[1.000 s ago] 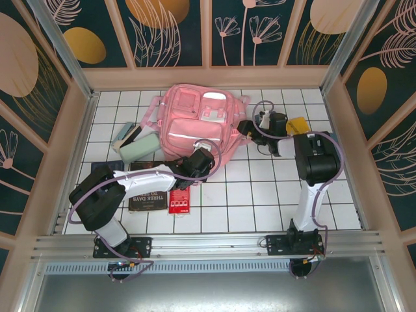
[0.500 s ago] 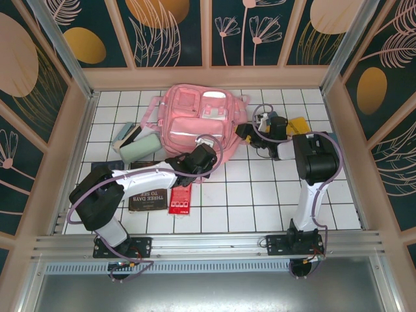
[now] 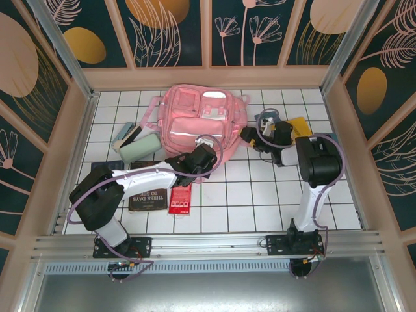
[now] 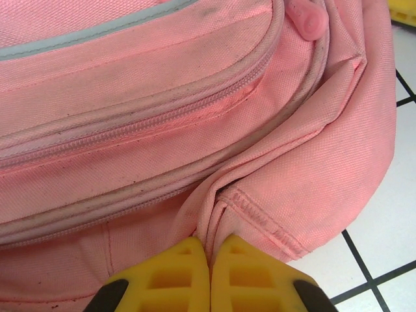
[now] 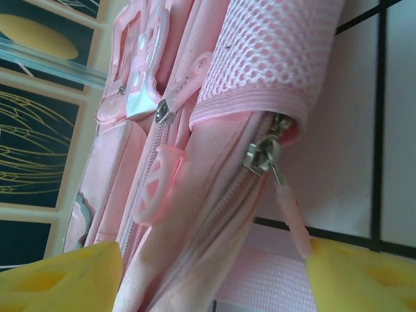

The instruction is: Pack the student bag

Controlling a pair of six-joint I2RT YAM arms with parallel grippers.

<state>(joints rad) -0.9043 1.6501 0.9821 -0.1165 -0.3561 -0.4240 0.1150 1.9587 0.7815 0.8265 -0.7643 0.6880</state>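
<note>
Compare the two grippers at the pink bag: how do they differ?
The left gripper is shut, pinching a fold of the student bag; the right gripper is open. The left gripper is at the bag's near edge; the right gripper faces its side zip, a zip pull beside one finger. Both have yellow fingers.

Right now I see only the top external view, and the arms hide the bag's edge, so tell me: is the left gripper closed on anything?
Observer: The left gripper is shut, its yellow tips at a fold of the student bag; whether the fold is caught, I cannot tell.
Operator: And the right gripper, has it got a zipper pull?
Observer: No. The right gripper is open; the pink pull tab under the metal zipper slider hangs close to one finger, ungripped.
</note>
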